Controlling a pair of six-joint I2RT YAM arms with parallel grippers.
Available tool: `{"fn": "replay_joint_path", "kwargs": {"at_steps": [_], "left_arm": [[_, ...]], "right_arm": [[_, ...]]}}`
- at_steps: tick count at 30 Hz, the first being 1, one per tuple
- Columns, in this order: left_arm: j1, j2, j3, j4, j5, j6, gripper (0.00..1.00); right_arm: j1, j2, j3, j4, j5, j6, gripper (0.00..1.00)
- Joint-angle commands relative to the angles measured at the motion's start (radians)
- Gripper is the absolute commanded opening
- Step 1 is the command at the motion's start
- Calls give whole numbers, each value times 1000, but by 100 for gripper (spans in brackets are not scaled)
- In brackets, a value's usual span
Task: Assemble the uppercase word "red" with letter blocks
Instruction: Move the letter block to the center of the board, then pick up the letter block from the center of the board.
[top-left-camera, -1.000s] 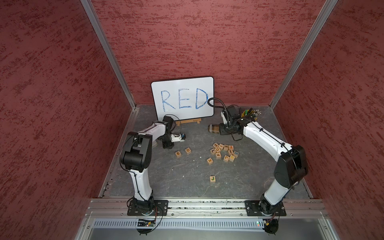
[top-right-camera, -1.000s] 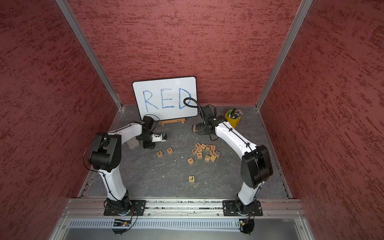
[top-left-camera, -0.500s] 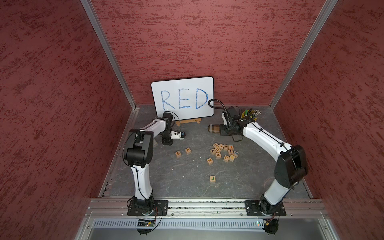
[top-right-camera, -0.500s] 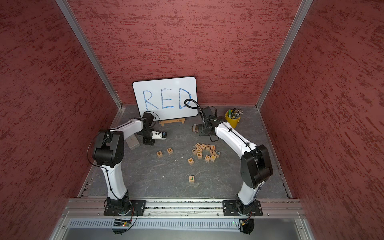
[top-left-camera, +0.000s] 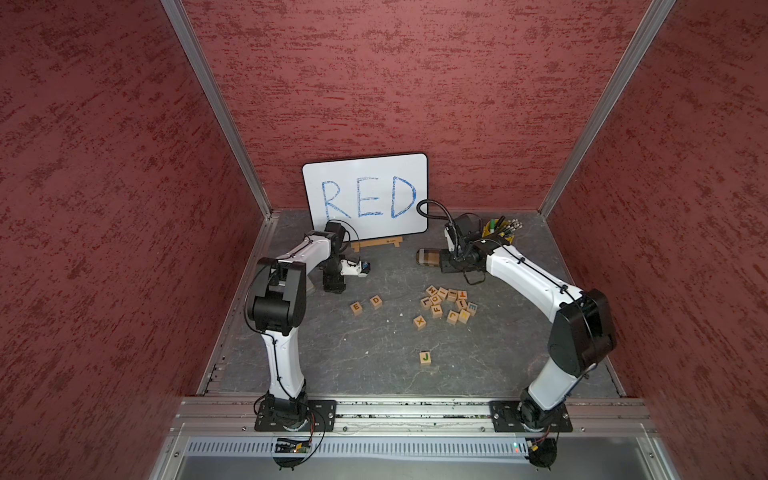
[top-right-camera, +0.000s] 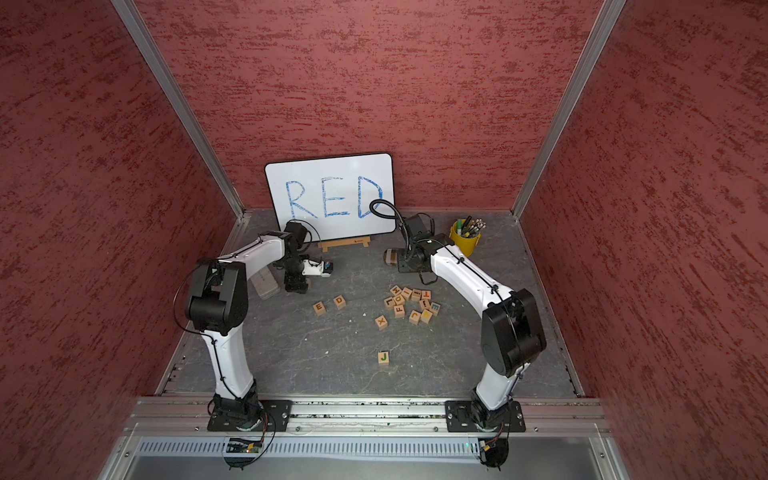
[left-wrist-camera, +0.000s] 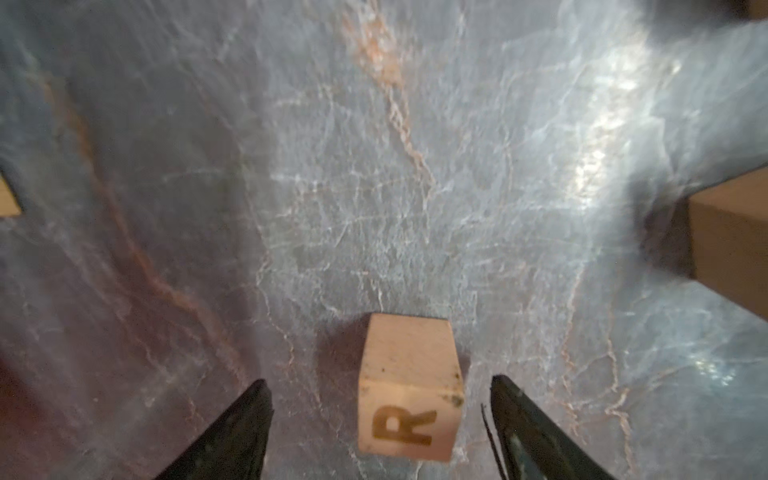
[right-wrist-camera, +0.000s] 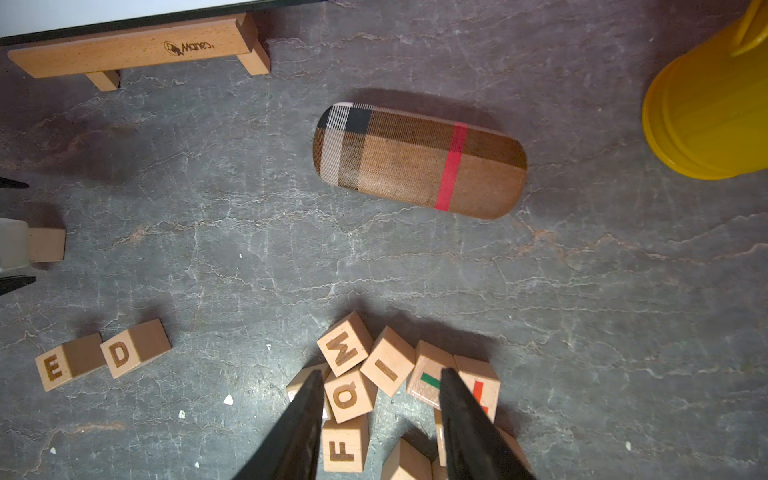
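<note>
The left fingers (left-wrist-camera: 232, 440) stand spread on either side of the R block (left-wrist-camera: 409, 409), gripping nothing. A clear gap shows between each black tip and the cube's flanks. The R block rests on the gray, stone-patterned surface (top-left-camera: 374, 374) with its orange-brown letter facing up. In both top views the left arm's wrist hides it.

The E block (top-left-camera: 356, 308) and the D block (top-left-camera: 376, 301) lie just beside one another, letters up, with E to the left of D. They are near the left fingers and a little closer to the robot's bases. The R block sits apart from that pair, on the whiteboard side of the E block and not in line with them.

The right fingers (right-wrist-camera: 465, 419) are parted and hold nothing. They hang above a loose pile of other blocks (top-left-camera: 446, 305), and cubes marked Q and F show in the gap between them. A plaid glasses case (right-wrist-camera: 419, 160) lies beyond the pile, with a yellow cup (top-right-camera: 465, 241) of pens well to its side.

A J block (top-left-camera: 424, 357) sits alone, nearer the front. At the back, the whiteboard (top-left-camera: 365, 195) leans on a wooden stand (top-left-camera: 376, 243) — "RED" is written on it in blue.
</note>
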Motion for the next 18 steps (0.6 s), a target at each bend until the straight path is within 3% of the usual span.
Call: {"fn": "replay_joint_path", "kwargs": {"at_steps": [1,6,12,15,18], "left_arm": [[-18,-85,53,-107,24,-92,84],[-101,-199,53,-241,79,-264,81],[-197,-253,19,-372,229,-478,78],[-224,-262,-40,-360,299,-555,75],[-248,-273,-125,-294,291,-592,71]], "right_arm": [[-8,-39,-18,29,-7,9,48],[-9,-53,-18,40,-13,-11,48],[-10,-64,-19,43,-18,-39,48],[-12,-73,-30,45,-23,-45,48],[-12,-80,-39,46,-31,-52,48]]}}
